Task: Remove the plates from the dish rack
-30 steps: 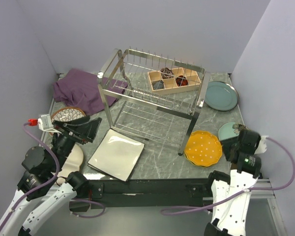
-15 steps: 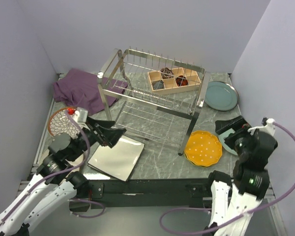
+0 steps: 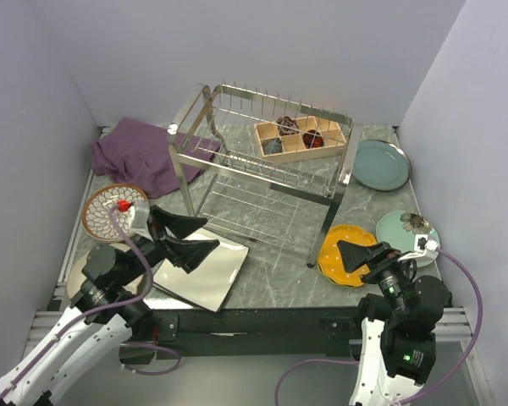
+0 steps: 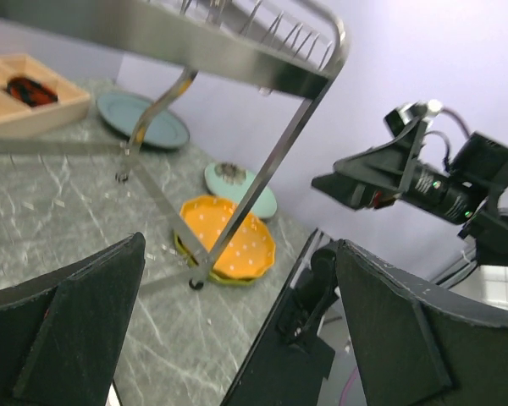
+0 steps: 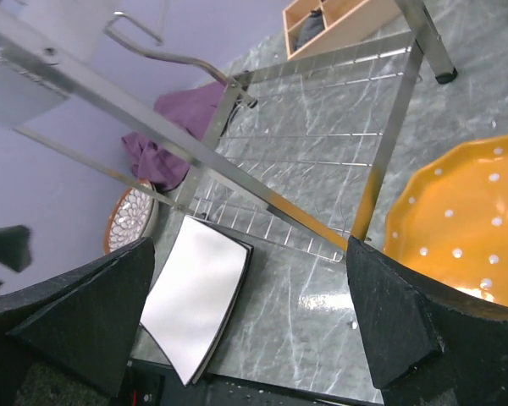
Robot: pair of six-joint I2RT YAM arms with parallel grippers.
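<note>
The silver dish rack (image 3: pixel 262 161) stands mid-table and no plate shows between its tines. The plates lie on the table around it: stacked cream square ones (image 3: pixel 205 272), an orange dotted one (image 3: pixel 356 237), a mint flowered one (image 3: pixel 404 227), a teal-grey one (image 3: pixel 381 165), a brown-rimmed patterned one (image 3: pixel 102 211) and a cream round one (image 3: pixel 78 269), partly hidden by my left arm. My left gripper (image 3: pixel 210 234) hovers open above the square plates, pointing right. My right gripper (image 3: pixel 343 254) stands open over the orange plate's near edge, pointing left. Neither holds anything.
A wooden compartment box (image 3: pixel 299 138) sits behind the rack. A purple cloth (image 3: pixel 144 156) lies at the back left. The rack's legs (image 5: pixel 389 161) stand between the square plates (image 5: pixel 195 296) and the orange plate (image 5: pixel 457 220). Walls close the back and both sides.
My right gripper opened, came off the mint plate and rose toward the orange plate, now facing left. My left arm came down from the left front and moved over the square plates.
</note>
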